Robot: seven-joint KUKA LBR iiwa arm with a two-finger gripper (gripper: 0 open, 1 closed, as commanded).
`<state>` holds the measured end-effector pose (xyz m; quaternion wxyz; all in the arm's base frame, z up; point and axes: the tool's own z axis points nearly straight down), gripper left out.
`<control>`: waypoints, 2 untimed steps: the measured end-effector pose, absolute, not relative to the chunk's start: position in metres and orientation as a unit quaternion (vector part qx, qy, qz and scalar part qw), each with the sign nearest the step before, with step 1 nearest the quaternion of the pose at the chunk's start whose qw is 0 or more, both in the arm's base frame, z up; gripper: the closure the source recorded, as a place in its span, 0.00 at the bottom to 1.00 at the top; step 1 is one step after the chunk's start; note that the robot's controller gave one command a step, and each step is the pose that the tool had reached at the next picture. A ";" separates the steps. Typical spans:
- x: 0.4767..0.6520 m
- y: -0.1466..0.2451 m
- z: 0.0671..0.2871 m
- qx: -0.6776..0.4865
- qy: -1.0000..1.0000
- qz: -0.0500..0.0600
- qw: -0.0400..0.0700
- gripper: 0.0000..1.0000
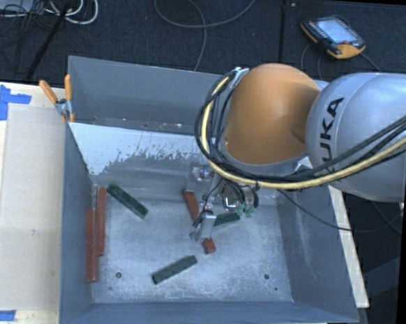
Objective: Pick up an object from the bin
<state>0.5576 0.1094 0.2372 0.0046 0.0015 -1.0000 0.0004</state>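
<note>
Whether the jaws stood open or closed could not be told, as the wrist's housing and cables hid them. The gripper (207, 229) was low over the floor of the bin (74, 238), about its middle and somewhat toward the far wall.

Two long red-brown bars (93, 240) lay along the left wall, close against it. One dark green bar (174, 269) lay toward the near wall, and another (126, 201) toward the far left corner. Nearest the gripper were a short red-brown bar (190, 204) just beside it on the left-wall side, a short green piece (228, 219) close against it on the right-wall side, and a small red-brown block (209, 246) just on its near-wall side. Whether any of them was gripped was unclear.

The step seemed to be closing on one of these three. Doing it well probably meant straddling one piece across its narrow width and lifting straight up. Bare floor lay toward the right wall and near right corner, while the sloping far wall left less room.
</note>
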 end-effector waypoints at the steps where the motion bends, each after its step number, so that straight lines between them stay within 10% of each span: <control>1: 0.559 0.109 0.242 0.000 -1.000 0.000 0.000 0.00; 2: 0.535 0.118 0.183 0.048 -0.999 0.000 -0.001 0.00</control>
